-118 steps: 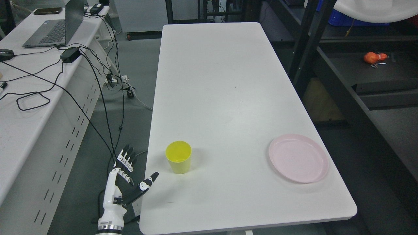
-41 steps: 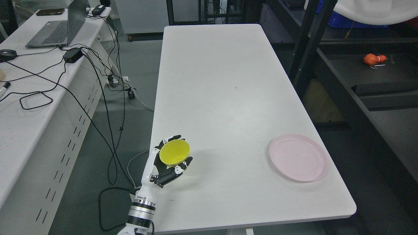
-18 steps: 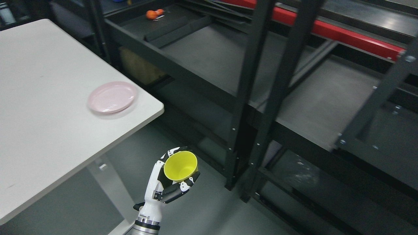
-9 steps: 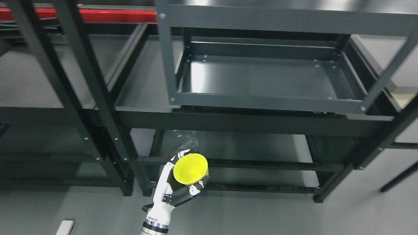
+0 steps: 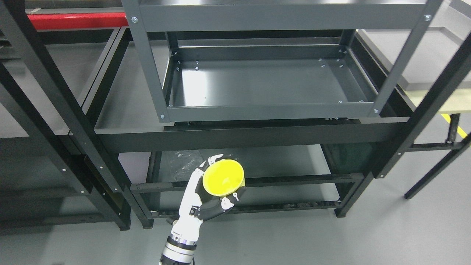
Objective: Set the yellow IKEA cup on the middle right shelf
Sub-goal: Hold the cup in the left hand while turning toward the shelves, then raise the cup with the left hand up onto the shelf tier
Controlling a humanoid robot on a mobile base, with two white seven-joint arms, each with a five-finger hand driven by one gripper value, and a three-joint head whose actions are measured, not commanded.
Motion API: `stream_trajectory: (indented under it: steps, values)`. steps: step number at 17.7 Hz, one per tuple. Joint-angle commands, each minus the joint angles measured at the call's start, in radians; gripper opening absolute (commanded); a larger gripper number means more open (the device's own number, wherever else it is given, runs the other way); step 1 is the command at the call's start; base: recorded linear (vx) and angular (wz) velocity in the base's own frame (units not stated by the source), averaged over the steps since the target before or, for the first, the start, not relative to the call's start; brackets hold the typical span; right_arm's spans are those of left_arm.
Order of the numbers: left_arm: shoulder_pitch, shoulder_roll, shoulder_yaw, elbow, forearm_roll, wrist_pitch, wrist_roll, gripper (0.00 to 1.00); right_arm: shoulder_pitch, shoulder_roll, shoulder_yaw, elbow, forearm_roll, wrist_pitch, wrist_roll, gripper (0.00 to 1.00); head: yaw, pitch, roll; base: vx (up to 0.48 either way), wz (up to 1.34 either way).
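Since half a second ago my view is swinging right along the rack (image 5: 254,132), my left hand (image 5: 206,198) gripping the yellow cup (image 5: 223,177), cup hanging below the rack's grey tray shelf (image 5: 265,88), above the floor.

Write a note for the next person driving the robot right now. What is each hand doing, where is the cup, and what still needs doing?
Left hand: shut on the yellow cup, holding it in the air in front of the dark metal shelf rack, with the cup's mouth tipped toward the camera.
Right hand: not in view.
Done: the cup is picked up and the robot faces the rack.
Left: the cup is below the grey tray shelf, which looks empty. If that is the target shelf, raise the cup, reach forward over the front rim, set it down upright, open the hand and pull back.
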Motion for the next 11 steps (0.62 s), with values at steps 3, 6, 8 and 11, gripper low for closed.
stream_trajectory:
  steps: [3,6,8,11]
  values:
    - [-0.144,0.017,-0.1,-0.095,0.0,-0.045,-0.003,0.01,0.015,-0.017,0.017,0.0,-0.025,0.001,0.0,0.99,0.0,0.0,0.0,0.075,0.09]
    - [-0.245,0.017,-0.154,-0.115,0.0,-0.06,-0.001,0.01,0.015,-0.017,0.017,0.0,-0.025,0.001,0.0,0.99,0.0,0.0,0.0,0.082,-0.09]
    - [-0.345,0.017,-0.159,-0.115,-0.001,-0.062,-0.001,0.01,0.015,-0.017,0.017,0.0,-0.025,0.001,0.0,0.99,0.0,0.0,0.0,0.087,-0.12]
    - [-0.481,0.017,-0.159,-0.116,-0.001,-0.057,-0.003,0.01,0.015,-0.017,0.017,0.0,-0.025,0.001,0.0,0.99,0.0,0.0,0.0,0.106,-0.08]
